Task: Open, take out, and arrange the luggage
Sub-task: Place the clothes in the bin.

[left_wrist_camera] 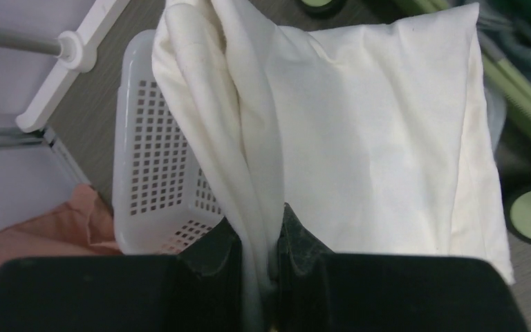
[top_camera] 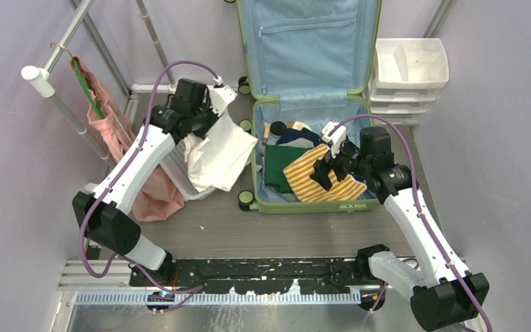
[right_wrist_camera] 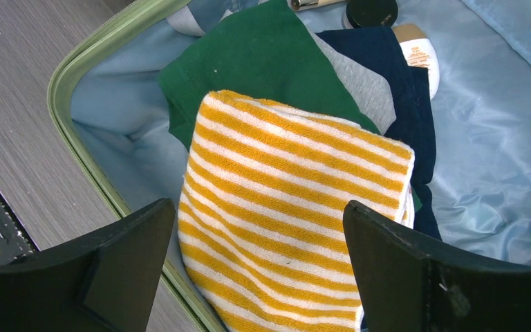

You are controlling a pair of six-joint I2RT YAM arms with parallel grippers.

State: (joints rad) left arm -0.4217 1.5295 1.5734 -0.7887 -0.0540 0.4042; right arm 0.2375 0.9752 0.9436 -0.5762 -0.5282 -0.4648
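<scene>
One suitcase (top_camera: 311, 66) lies open at the back of the bench (top_camera: 207, 221). Its lid stands upright against the wall and its base is flat, with three wheels (top_camera: 247, 199) showing along the left side.

There are two hands. The left hand (left_wrist_camera: 257, 242) is pinched shut on a fold of one cream cloth (left_wrist_camera: 373, 138). The cloth hangs over the rim of one white mesh basket (left_wrist_camera: 155, 159), just left of the suitcase. The right hand (right_wrist_camera: 257, 207) is spread wide with nothing in it, poised above the base with one finger on each side of one yellow-and-white striped towel (right_wrist_camera: 297, 180).

The towel lies on top of one green garment (right_wrist_camera: 263, 62) and one navy garment (right_wrist_camera: 380, 62). At the far end of the base are perhaps two or three small toiletry items, too cropped to count surely.

One white drawer unit (top_camera: 409, 76) stands to the right of the lid. One pink garment (top_camera: 121, 131) hangs from a rail on the left.
</scene>
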